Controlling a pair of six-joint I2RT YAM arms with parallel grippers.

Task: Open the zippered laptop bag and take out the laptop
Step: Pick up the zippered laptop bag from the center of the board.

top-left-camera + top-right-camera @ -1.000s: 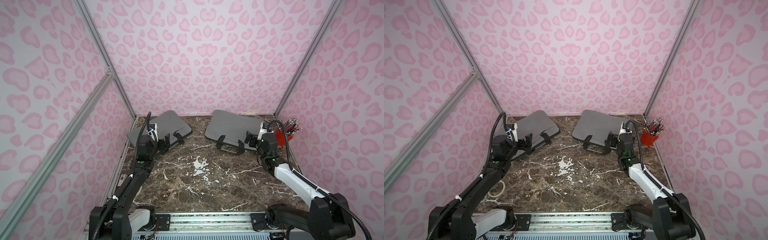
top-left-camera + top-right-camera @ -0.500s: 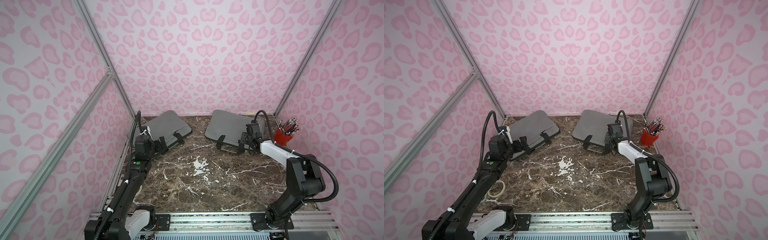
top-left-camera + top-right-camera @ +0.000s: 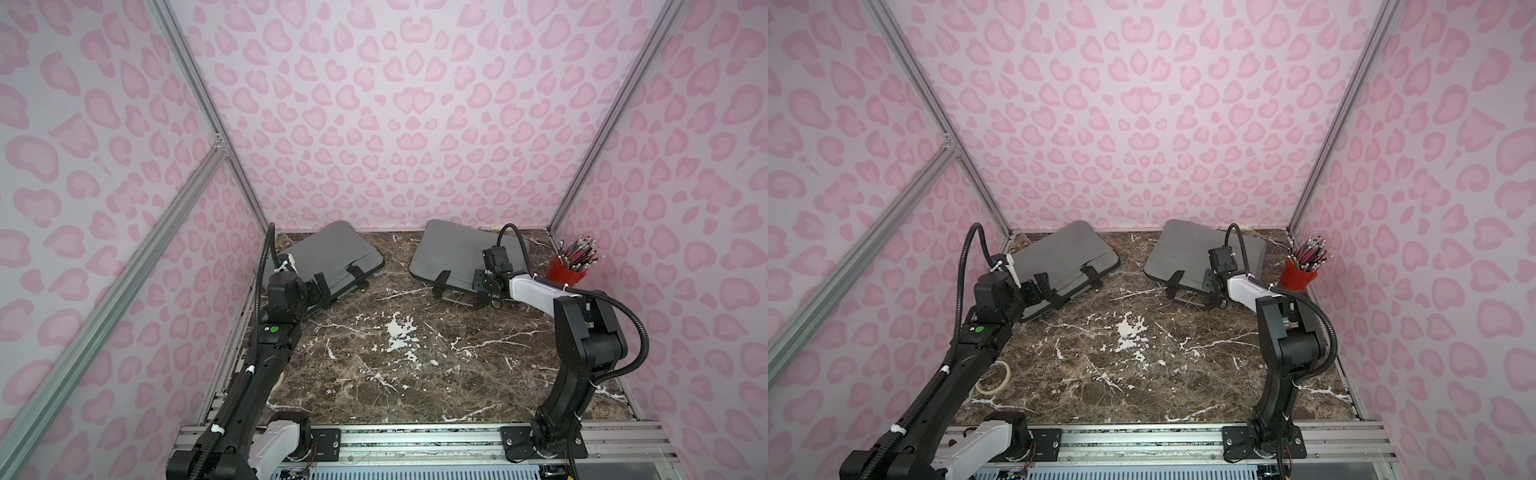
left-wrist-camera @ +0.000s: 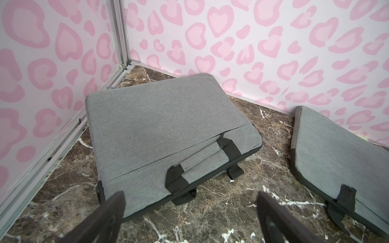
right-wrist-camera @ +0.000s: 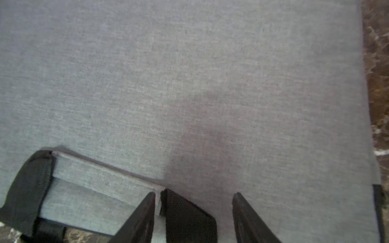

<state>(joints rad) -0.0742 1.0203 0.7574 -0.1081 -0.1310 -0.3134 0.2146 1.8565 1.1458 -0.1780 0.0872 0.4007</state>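
Two like grey laptop bags with black-ended handles lie at the back of the marble table, the left bag (image 3: pixel 328 255) (image 4: pixel 168 126) and the right bag (image 3: pixel 451 253) (image 5: pixel 189 84). Both look shut, and the laptop is hidden. My left gripper (image 3: pixel 320 286) (image 4: pixel 190 194) hangs open well above the table, short of the left bag's front edge and handle (image 4: pixel 202 160). My right gripper (image 3: pixel 486 297) (image 5: pixel 193 193) is down on the right bag. Its jaws are half closed around the handle's black strap end (image 5: pixel 187 214), with a gap showing beside one finger.
A red cup of pencils (image 3: pixel 567 272) stands at the back right, close behind my right forearm. A roll of tape (image 3: pixel 994 376) lies by the left wall under my left arm. Pink patterned walls enclose three sides, and a metal rail (image 3: pixel 415 440) runs along the front.
My right arm has folded at the elbow and brought its gripper down onto the right bag's handle end, and its jaws have narrowed. The left arm has hardly moved and stays open.
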